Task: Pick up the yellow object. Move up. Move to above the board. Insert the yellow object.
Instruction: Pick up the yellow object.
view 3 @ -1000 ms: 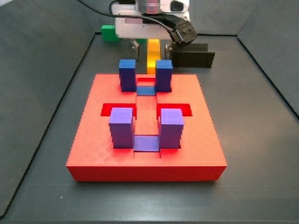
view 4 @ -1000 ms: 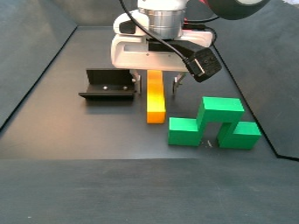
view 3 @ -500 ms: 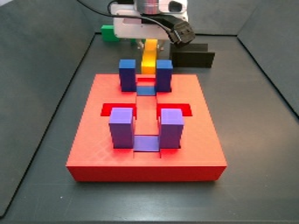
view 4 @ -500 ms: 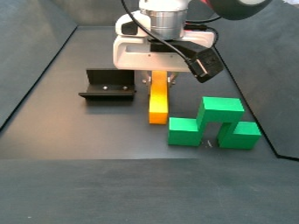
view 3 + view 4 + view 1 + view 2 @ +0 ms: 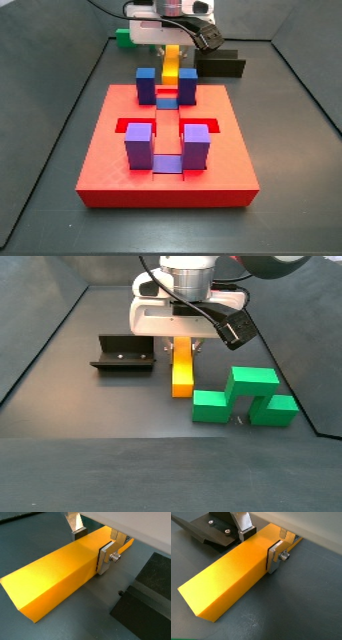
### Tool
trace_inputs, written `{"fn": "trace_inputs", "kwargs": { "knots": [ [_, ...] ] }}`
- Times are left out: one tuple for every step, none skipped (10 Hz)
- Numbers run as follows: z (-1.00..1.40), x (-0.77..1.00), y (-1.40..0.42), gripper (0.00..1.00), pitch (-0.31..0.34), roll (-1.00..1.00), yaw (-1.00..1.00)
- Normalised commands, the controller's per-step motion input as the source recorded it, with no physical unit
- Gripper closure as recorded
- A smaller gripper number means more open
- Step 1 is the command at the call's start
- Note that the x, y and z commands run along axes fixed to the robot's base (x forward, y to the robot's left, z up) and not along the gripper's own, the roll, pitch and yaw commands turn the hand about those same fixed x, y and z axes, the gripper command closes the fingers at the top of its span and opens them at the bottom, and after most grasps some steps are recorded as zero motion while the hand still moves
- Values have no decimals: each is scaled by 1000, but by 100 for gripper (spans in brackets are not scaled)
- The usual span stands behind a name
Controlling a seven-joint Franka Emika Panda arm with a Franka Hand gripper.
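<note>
Now gripper (image 5: 93,544) straddles bar (image 5: 63,574) near its middle, just beside black fixture (image 5: 211,532); jaws closed narrow on bar's long sides, silver fingers (image 5: 107,557) pressed flat. Bar lies on floor beyond board (image 5: 167,150), between fixture (image 5: 123,354) and green blocks (image 5: 247,396). We judge bar rigid, light, smooth-faced: may slip. Mid-length hold means bar should stay balanced.

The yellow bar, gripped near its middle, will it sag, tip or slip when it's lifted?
The yellow bar looks rigid with flat faces, so it probably won't sag or roll. The hand grips near the middle, so neither end should droop much. Its smooth sides could slip.
</note>
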Motion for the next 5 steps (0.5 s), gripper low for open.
{"fn": "trace_inputs", "kwargs": {
  "knots": [
    [0, 0, 0, 100, 0, 0, 0],
    [0, 0, 0, 100, 0, 0, 0],
    [0, 0, 0, 100, 0, 0, 0],
    [0, 0, 0, 100, 0, 0, 0],
    [0, 0, 0, 100, 0, 0, 0]
  ]
}}
